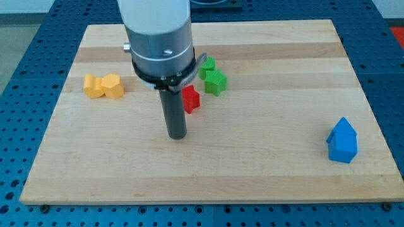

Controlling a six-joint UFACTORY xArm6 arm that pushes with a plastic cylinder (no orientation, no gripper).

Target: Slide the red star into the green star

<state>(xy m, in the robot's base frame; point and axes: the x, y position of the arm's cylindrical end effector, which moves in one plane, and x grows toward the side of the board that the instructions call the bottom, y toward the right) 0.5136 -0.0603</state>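
The red star (191,99) lies near the board's middle, partly hidden behind my rod. The green star (216,81) sits just up and to the right of it, a small gap between them. A second green block (207,65) touches the green star from above. My tip (177,135) rests on the board just below and to the left of the red star, close to it.
Two yellow blocks (104,86) sit side by side at the view's left. Two blue blocks (342,141) sit together at the view's lower right, near the board's right edge. The arm's grey body (158,38) covers the top centre of the wooden board (265,157).
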